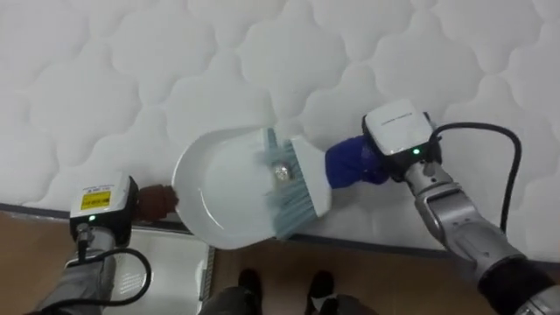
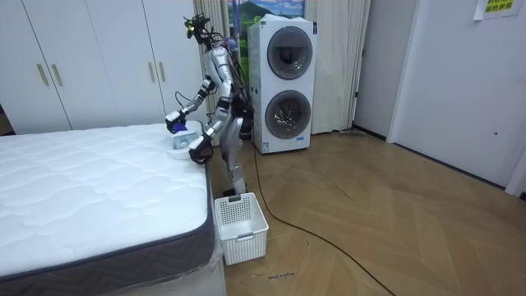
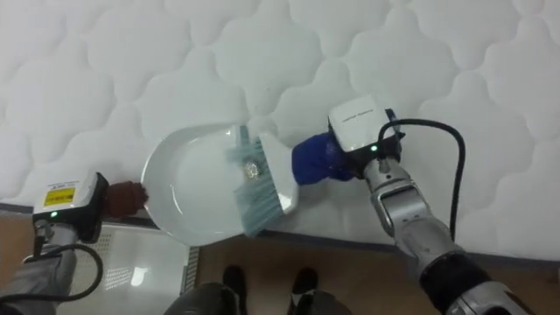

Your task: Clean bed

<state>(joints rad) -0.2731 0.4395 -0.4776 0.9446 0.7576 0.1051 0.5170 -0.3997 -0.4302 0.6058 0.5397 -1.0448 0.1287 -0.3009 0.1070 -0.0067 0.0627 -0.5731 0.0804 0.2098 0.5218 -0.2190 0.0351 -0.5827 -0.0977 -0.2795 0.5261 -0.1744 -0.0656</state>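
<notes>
A white dustpan (image 1: 219,197) lies on the quilted white mattress (image 1: 131,79), its rear part hanging over the bed's near edge. My left hand (image 1: 105,203) is at the pan's dark handle (image 1: 157,202), at the lower left, and holds it. A hand brush (image 1: 297,188) with pale bristles and a blue handle (image 1: 350,164) sweeps with its bristles over the pan's mouth. My right hand (image 1: 398,131) is shut on that blue handle. A small grey scrap (image 1: 282,172) sits in the pan against the bristles. In the room view I stand at the bed's side, both arms over its edge.
A white slotted basket (image 2: 241,228) stands on the wood floor beside the bed, near my feet. Stacked washing machines (image 2: 283,86) are behind me and white wardrobes (image 2: 82,57) line the wall. The mattress stretches away bare beyond the pan.
</notes>
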